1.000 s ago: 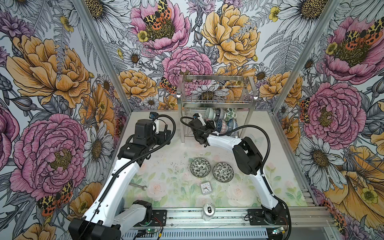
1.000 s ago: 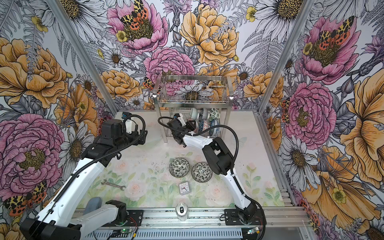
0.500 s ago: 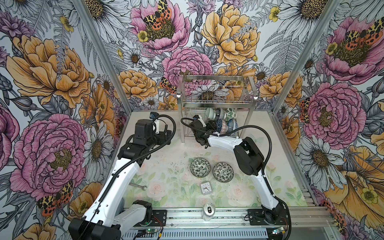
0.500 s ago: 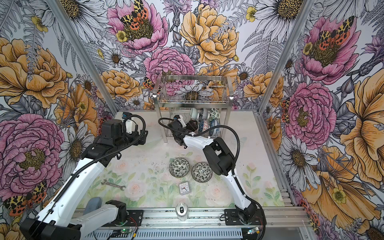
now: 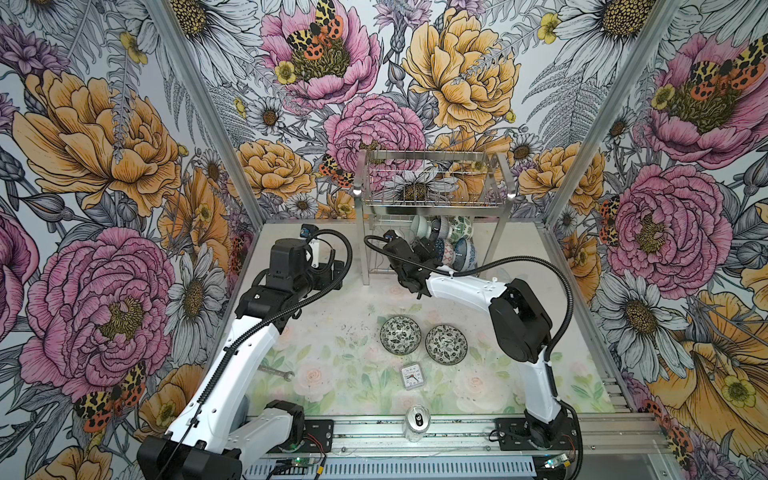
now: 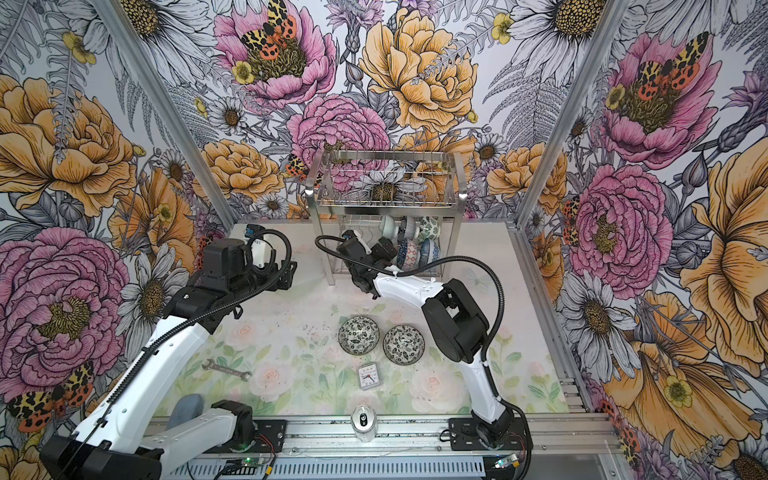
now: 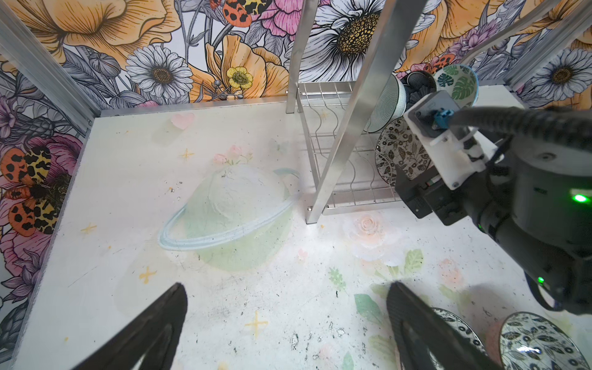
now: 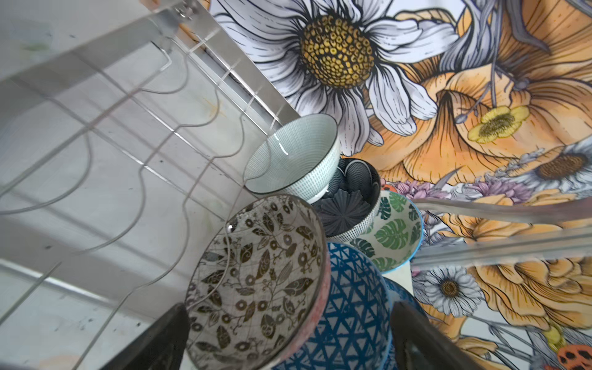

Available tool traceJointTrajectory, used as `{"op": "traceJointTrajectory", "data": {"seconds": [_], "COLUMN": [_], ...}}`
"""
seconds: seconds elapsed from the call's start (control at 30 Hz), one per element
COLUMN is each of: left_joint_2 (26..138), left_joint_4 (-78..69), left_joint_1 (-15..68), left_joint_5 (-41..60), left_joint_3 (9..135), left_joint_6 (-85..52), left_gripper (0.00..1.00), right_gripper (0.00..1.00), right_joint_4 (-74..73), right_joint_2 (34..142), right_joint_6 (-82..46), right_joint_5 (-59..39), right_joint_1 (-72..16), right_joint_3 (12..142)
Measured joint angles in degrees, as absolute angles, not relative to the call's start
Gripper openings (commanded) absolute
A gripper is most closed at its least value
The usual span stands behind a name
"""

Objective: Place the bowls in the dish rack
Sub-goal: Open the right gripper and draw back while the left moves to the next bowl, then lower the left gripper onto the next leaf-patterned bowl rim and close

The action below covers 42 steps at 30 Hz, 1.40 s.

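Observation:
The dish rack [image 5: 432, 158] [image 6: 386, 156] stands at the back of the table. Several bowls stand on edge in its lower tier. Among them are a black-white leaf bowl [image 8: 256, 282], a blue triangle bowl [image 8: 352, 304], a pale teal one [image 8: 294, 153], a navy petal one [image 8: 349, 198] and a green-leaf one [image 8: 397, 234]. My right gripper [image 8: 288, 307] [image 5: 424, 249] reaches into that tier, open, its fingers spread either side of the leaf and triangle bowls. Two more black-white bowls [image 5: 400, 335] [image 5: 446, 344] lie on the table. My left gripper [image 7: 286, 285] [image 5: 336, 272] hovers open and empty left of the rack.
A wrench [image 5: 276, 372] lies front left. A small square clock [image 5: 412, 376] sits just in front of the two table bowls, and a can [image 5: 417, 422] stands at the front rail. The rack's front left leg [image 7: 349, 121] is between my two grippers.
My right gripper's jaws have spread wide, letting go of the black-white leaf bowl, which now rests in the rack's lower tier. The left arm has not moved.

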State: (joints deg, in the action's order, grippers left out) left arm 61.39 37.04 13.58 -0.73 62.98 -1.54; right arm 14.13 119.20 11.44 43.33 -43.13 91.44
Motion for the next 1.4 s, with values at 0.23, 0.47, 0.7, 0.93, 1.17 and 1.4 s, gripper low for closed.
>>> {"op": "traceJointTrajectory", "data": {"seconds": [0.23, 0.47, 0.7, 0.93, 1.17, 1.4], "left_joint_2": [62.6, 62.8, 62.8, 64.3, 68.8, 77.6], "left_joint_4": [37.1, 37.6, 37.5, 37.3, 32.1, 28.4], "left_joint_1": [14.2, 20.7, 26.9, 32.4, 35.7, 39.7], "left_joint_5": [-0.8, -3.3, -5.1, -5.5, -2.5, -1.2], "left_joint_3": [63.0, 63.1, 60.7, 54.9, 47.9, 46.4], "left_joint_6": [-1.6, -3.3, -7.9, -13.2, -19.5, -22.8], "left_gripper": [0.99, 0.98, 0.99, 0.99, 0.99, 0.93], "right_gripper": [1.0, 1.0, 1.0, 1.0, 1.0, 1.0], "right_joint_4": [10.4, 8.3, 7.8, 9.2, 10.7, 11.8], "right_joint_2": [111.2, 97.2, 81.0, 70.9, 67.9, 67.7], "right_joint_6": [12.3, 9.5, 1.4, -6.2, -8.2, -9.1], "right_joint_5": [36.9, 33.1, 27.6, 22.6, 21.1, 20.7], "right_joint_1": [-45.3, -45.4, -42.3, -36.2, -35.2, -34.8], "right_joint_3": [80.8, 68.2, 57.8, 52.4, 51.6, 50.7]}}
